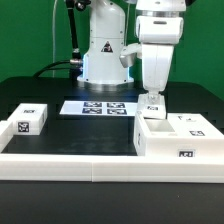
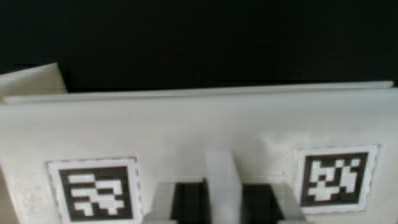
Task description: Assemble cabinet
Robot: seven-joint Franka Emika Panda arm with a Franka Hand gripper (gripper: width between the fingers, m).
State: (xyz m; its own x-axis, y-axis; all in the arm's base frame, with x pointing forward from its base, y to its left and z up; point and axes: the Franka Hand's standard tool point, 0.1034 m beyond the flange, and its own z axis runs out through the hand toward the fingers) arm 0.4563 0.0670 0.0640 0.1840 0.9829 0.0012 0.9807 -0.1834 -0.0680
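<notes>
The cabinet (image 1: 178, 132) is a large white tagged block on the black table at the exterior view's right. My gripper (image 1: 152, 100) reaches straight down onto a separate door panel at its left rear corner. In the wrist view the door (image 2: 196, 125) fills most of the frame as a white surface with two square tags. My gripper (image 2: 226, 200) has its two dark fingers (image 2: 187, 203) tight against either side of a thin white upright handle of the door. The fingertips show at the frame's lower edge.
A small white tagged block (image 1: 28, 120) lies at the exterior view's left. The marker board (image 1: 100, 107) lies flat in front of the robot's base. A long low white rail (image 1: 80, 163) runs along the front. An off-white corner of the cabinet (image 2: 31, 82) shows behind the held door.
</notes>
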